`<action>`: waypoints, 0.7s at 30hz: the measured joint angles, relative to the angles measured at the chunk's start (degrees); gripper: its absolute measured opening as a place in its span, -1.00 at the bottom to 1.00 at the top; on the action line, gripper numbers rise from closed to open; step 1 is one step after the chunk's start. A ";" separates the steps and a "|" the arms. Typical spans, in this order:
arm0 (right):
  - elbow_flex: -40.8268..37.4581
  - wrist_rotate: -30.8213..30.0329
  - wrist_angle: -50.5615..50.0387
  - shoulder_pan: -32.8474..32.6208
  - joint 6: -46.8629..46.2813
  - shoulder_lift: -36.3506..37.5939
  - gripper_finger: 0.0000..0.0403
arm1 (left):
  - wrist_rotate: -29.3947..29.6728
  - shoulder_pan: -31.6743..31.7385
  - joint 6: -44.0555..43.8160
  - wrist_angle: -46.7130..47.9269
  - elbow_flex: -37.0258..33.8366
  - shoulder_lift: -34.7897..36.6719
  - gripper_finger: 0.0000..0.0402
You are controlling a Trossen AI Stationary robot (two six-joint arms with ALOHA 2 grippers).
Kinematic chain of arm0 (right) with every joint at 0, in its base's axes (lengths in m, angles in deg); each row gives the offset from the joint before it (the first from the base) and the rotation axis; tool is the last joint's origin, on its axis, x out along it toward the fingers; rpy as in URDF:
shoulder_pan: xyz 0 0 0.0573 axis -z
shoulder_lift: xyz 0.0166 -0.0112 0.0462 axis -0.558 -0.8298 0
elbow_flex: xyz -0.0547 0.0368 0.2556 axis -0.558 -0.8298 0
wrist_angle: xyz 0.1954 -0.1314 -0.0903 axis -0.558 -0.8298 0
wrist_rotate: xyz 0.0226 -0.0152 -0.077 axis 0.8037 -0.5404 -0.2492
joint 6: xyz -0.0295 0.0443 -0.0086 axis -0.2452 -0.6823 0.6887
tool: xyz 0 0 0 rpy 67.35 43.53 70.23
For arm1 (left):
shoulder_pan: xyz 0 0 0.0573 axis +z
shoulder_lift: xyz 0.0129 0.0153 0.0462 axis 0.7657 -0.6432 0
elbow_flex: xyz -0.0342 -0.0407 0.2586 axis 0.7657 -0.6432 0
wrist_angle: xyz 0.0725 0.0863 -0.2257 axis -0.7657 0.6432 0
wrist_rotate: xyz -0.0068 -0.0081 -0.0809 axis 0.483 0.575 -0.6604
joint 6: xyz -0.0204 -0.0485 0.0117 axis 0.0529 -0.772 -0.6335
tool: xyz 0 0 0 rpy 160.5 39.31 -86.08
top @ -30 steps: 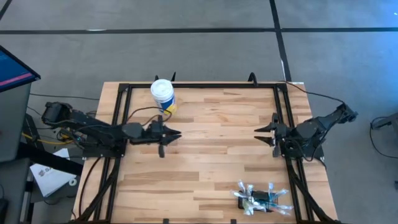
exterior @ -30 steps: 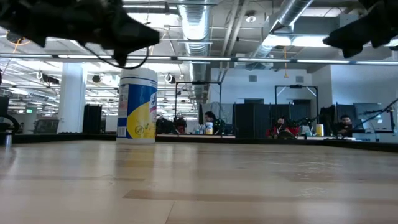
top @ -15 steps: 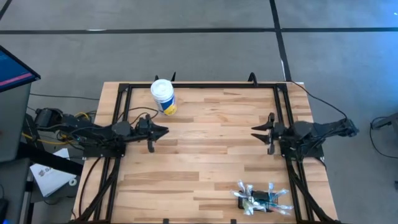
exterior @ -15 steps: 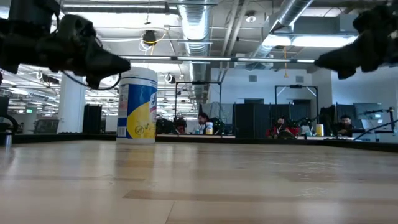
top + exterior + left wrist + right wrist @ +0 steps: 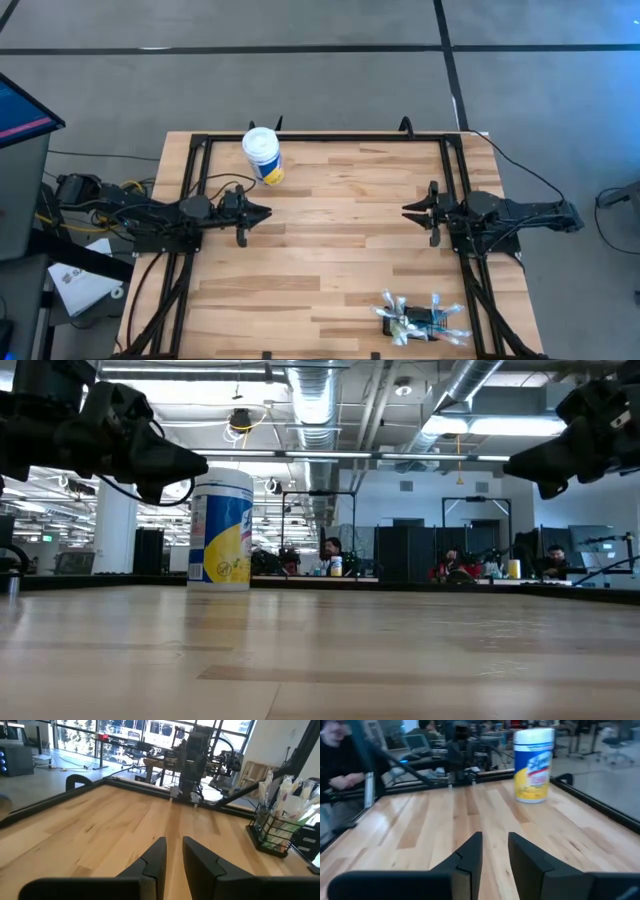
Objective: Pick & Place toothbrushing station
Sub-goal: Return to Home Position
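Toothbrushing station indiscernible; left end effector (image 5: 267,211), right end effector (image 5: 405,210) barely parted, empty.

The wire organizer (image 5: 386,322) holds items too small to tell apart.

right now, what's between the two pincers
Only bare table lies between the left pincer and the right pincer, as the high view shows; the tub stands off that line.

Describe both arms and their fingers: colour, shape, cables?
Both arms are black, built of jointed segments. The left gripper and right gripper each carry two flat, angular black fingers tapering forward. A thin dark cable loops along each arm. No markings visible.
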 joint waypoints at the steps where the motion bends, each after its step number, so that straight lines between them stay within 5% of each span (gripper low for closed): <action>1: -0.04 0.55 0.02 -0.05 0.48 -0.16 -0.58 | -0.01 0.00 0.23 0.00 0.00 0.00 -0.71; 6: -0.07 0.47 0.10 0.24 2.14 -0.34 -0.61 | 0.01 0.00 3.22 0.13 0.00 -0.13 -0.71; 14: -0.07 0.43 0.08 0.47 -19.81 -0.32 -0.61 | 0.02 -0.02 3.24 0.04 0.00 -0.13 -0.71; 21: -0.09 0.44 0.05 0.47 -21.57 -0.32 -0.61 | 0.04 -0.02 3.23 -0.15 0.00 -0.13 -0.71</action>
